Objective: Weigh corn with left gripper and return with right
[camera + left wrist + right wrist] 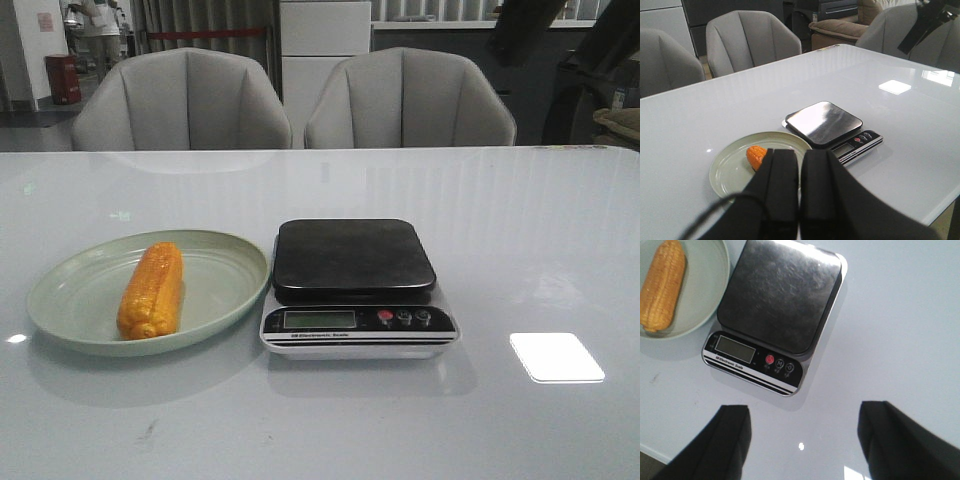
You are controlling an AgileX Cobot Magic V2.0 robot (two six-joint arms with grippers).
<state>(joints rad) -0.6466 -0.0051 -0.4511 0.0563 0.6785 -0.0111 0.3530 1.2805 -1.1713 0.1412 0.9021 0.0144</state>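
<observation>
The orange-yellow corn [152,290] lies on the pale green plate [225,275] at the table's left. The scale [355,258] stands right beside the plate, its black platform bare. Only my right gripper shows in the front view. In the left wrist view my left gripper [799,159] is shut and empty, held high above the table; its fingers [782,180] hide most of the corn [756,155] on the plate [732,167]. In the right wrist view my right gripper [804,412] is open and empty above the table, on the near side of the scale [775,310]; the corn [662,287] lies apart.
Two grey chairs [185,100] stand behind the table's far edge. The scale's display and buttons [400,318] face the front. A bright light reflection [556,357] lies on the white table right of the scale.
</observation>
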